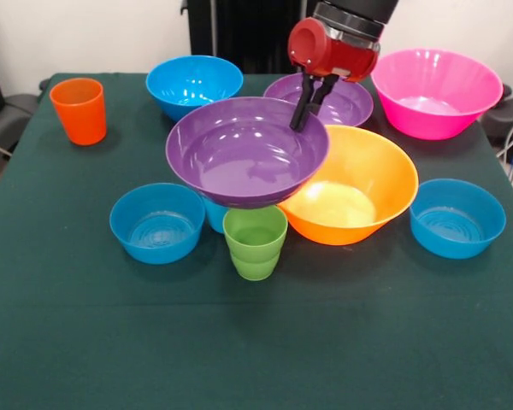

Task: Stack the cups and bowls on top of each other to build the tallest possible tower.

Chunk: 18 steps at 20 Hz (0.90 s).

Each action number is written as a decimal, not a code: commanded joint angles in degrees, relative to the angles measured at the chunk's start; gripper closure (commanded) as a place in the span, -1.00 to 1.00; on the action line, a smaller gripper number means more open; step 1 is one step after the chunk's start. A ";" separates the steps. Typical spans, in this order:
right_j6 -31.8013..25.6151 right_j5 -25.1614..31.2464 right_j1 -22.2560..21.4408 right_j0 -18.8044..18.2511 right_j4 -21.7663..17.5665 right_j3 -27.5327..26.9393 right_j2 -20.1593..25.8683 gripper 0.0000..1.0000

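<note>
Green cloth table [68, 342]: gripper [309, 107] pinches rim of purple bowl [246, 152], held aloft over light blue cup [214, 213], likely for stacking; green cup [255, 242] just beside

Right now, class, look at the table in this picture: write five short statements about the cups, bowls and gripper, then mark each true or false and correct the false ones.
1. The gripper is pinching the rim of a purple bowl. True.
2. The orange cup sits inside the pink bowl. False: it stands alone on the table, near the opposite edge of the picture.
3. The green cup stands upright in front of the held purple bowl. True.
4. Only one purple bowl is in view. False: a second purple bowl rests behind the gripper.
5. The orange-yellow bowl is upside down. False: it sits open side up.
</note>
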 commanded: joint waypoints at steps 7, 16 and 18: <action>9.51 1.09 1.76 2.80 3.20 -2.67 0.93 1.00; 10.15 0.30 3.39 3.83 4.50 -3.81 -0.49 1.00; 9.95 0.28 3.42 3.78 4.80 -3.84 -0.58 1.00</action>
